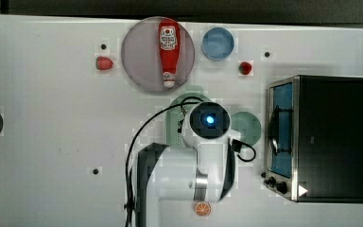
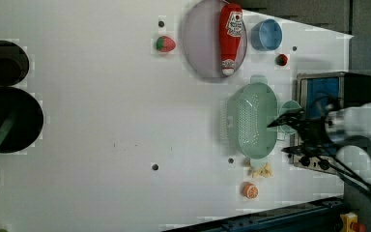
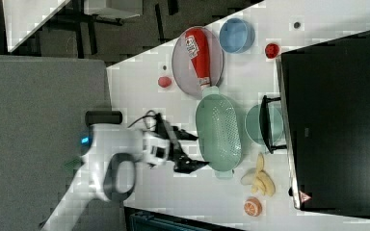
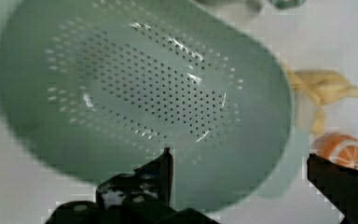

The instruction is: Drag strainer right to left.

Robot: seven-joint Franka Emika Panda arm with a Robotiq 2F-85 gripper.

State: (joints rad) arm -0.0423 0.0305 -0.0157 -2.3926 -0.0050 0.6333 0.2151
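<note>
My gripper (image 3: 196, 150) hangs above the pale mint-green oval plastic strainer (image 3: 218, 132). My fingers (image 4: 161, 170) are spread wide, holding nothing

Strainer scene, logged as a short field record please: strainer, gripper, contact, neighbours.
strainer: mint-green oval strainer, empty, upright on the white table
gripper: gripper open, high above the strainer
contact: none visible; nothing held
neighbours: mint-green cup between strainer and toaster oven; ketchup bottle on grey plate; banana pieces and orange slice near one end
task state: drag not yet started
</note>
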